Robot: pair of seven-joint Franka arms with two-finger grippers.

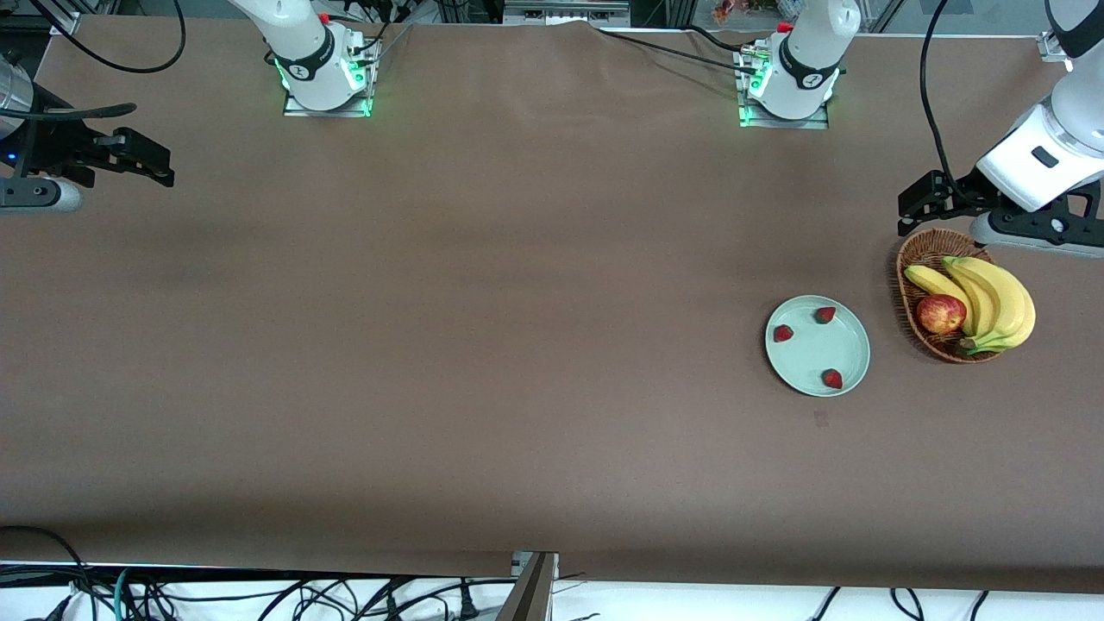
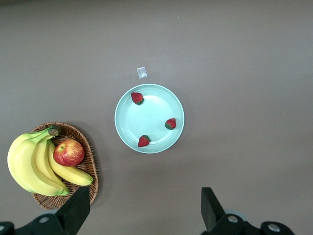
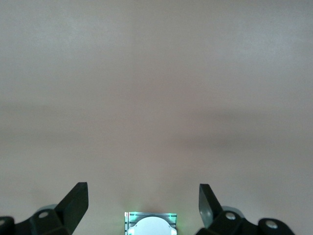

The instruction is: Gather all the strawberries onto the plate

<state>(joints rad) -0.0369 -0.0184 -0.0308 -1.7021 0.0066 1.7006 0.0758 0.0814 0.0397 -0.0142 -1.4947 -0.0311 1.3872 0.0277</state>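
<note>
All three small red strawberries (image 1: 783, 333) lie on the round pale mint-green plate (image 1: 811, 349). Left gripper (image 1: 916, 203) over the brown wicker basket (image 1: 916, 259), right gripper (image 1: 142, 159) over bare table (image 1: 431, 345); both sets of fingers wide open, empty. Risk, as I judge it: a needless descent could nudge the plate and roll a berry off.

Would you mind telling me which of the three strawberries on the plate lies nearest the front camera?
The strawberry at the plate's camera-side rim; the other two lie farther from the camera.

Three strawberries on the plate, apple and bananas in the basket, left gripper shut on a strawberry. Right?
Not quite: the left gripper is open and holds nothing, as the left wrist view shows. The strawberries, plate, apple, bananas and basket are right.
</note>
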